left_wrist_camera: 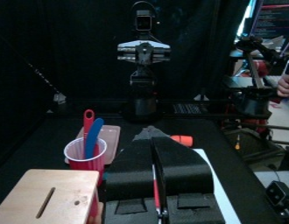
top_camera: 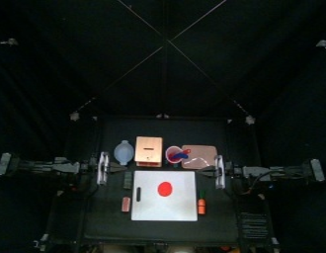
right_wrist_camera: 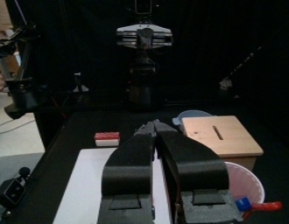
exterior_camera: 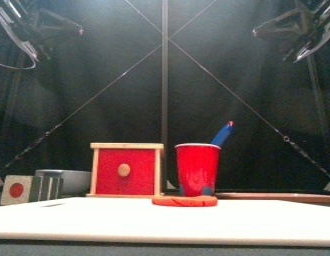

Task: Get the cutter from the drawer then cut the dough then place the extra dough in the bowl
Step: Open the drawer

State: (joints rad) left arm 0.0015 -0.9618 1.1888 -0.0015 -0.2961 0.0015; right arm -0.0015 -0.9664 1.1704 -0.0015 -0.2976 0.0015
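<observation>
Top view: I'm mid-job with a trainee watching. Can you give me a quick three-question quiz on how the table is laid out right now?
1. True or false: the dough lies on the board.
2. Multiple choice: what stands between the bowl and the cup? A box; B sushi roll; C marker pen.
3. Short answer: what do the left claw and the right claw hold?
Key: 1 true; 2 A; 3 nothing, both are shut and empty.
</observation>
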